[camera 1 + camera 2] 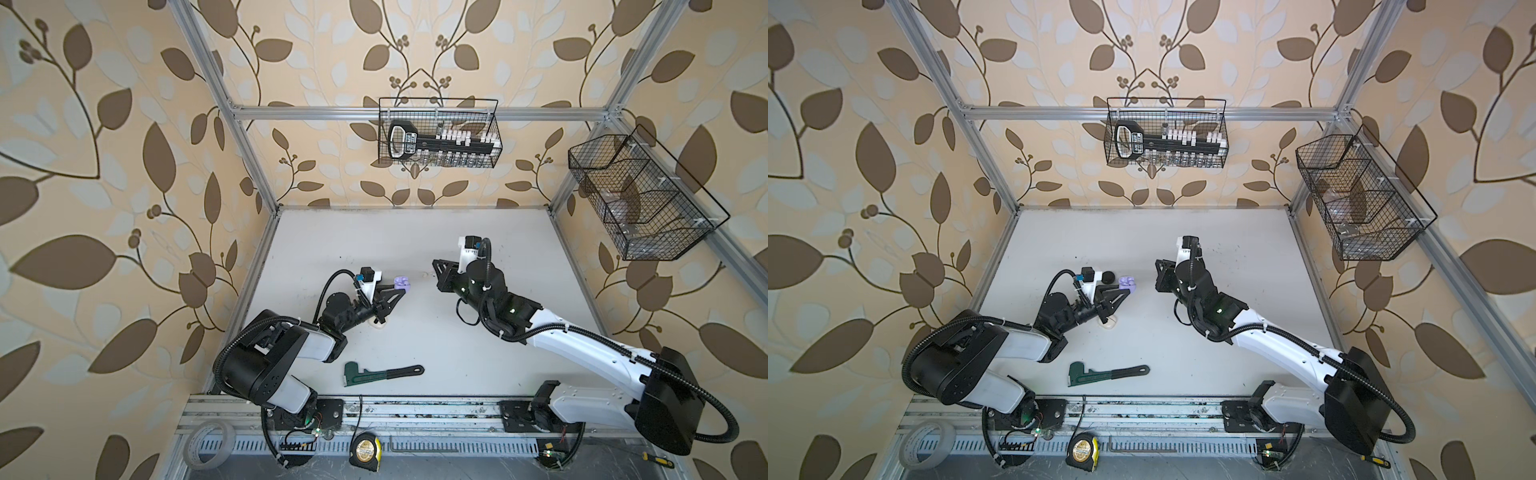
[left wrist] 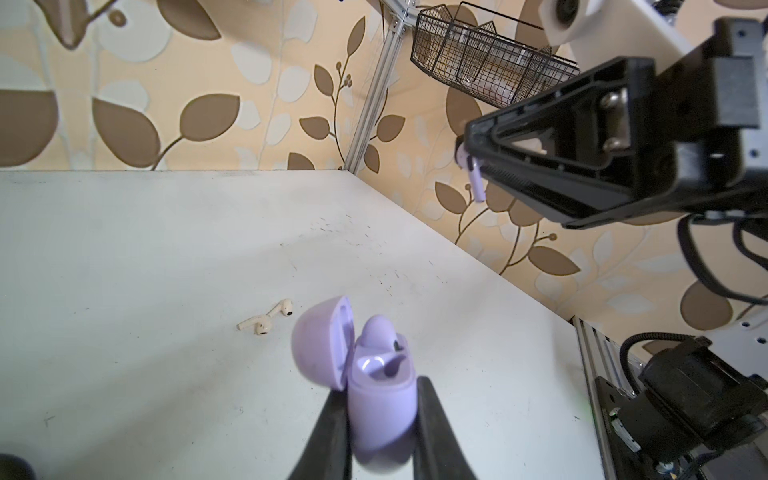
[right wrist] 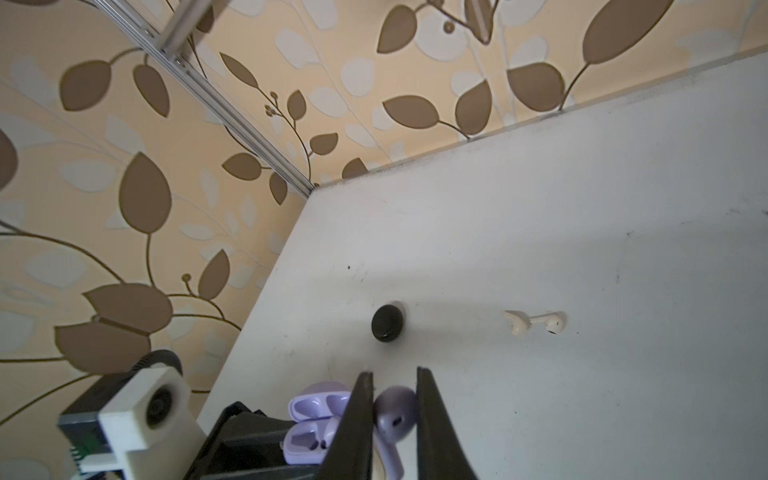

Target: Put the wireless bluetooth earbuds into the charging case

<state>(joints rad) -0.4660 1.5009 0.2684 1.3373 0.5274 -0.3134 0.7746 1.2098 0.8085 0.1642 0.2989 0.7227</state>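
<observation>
Left hand closed on the open lilac case; right hand, facing it and just apart, pinches one lilac earbud. Beyond both, on the tabletop: two white earbuds and a black case.

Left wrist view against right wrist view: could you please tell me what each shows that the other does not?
Left wrist only: the hanging wire basket. Right wrist only: the black round case, clearly. Both: the open lilac case, the lilac earbud pinched between the fingers of the right gripper, and the two white earbuds on the table.
</observation>
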